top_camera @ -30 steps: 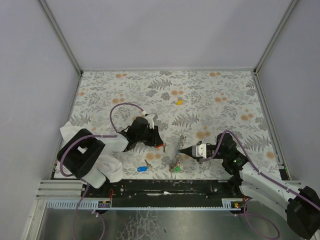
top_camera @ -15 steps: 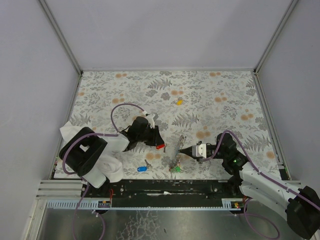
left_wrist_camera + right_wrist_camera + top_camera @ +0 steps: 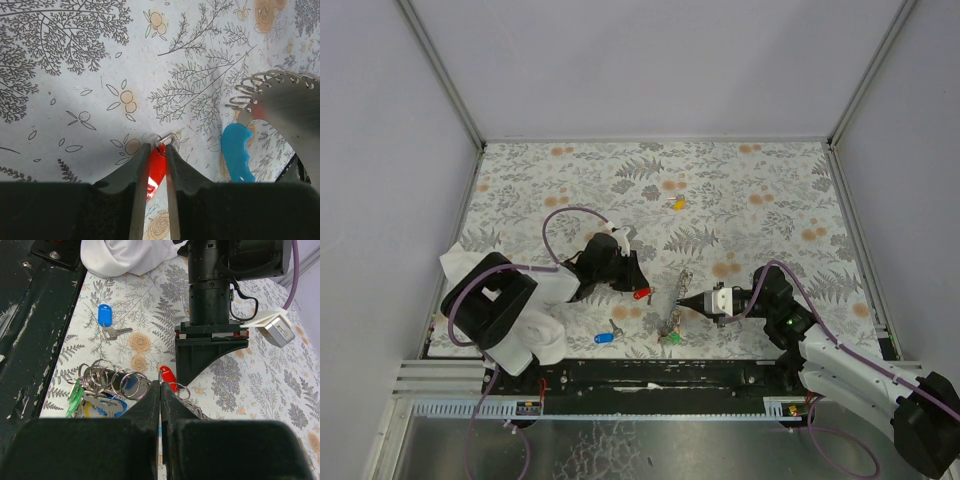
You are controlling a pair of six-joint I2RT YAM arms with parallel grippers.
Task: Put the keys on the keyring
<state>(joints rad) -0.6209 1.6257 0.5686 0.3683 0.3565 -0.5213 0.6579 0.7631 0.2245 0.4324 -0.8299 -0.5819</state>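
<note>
Red key [image 3: 156, 171] sat clamped in left gripper [image 3: 157, 148], near keyring [image 3: 107, 377]. Right gripper [image 3: 160, 390] jaws together. Next, I figured: thread key's loop onto ring, slow.

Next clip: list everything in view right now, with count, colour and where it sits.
red key: one, red head, between the left gripper's fingers
yellow key: one, yellow, alone toward the far side
blue key: one, blue head, loose near the front edge
keyring: one cluster of metal rings with green, blue and yellow pieces, front centre
coiled cord: one, grey, beside the keyring
white cloth: one, white, front left under the left arm
table cover: one, grey floral with orange blooms
left gripper: one, black, shut on the red key
right gripper: one, black, shut, tips at the keyring; any grip unclear
</note>
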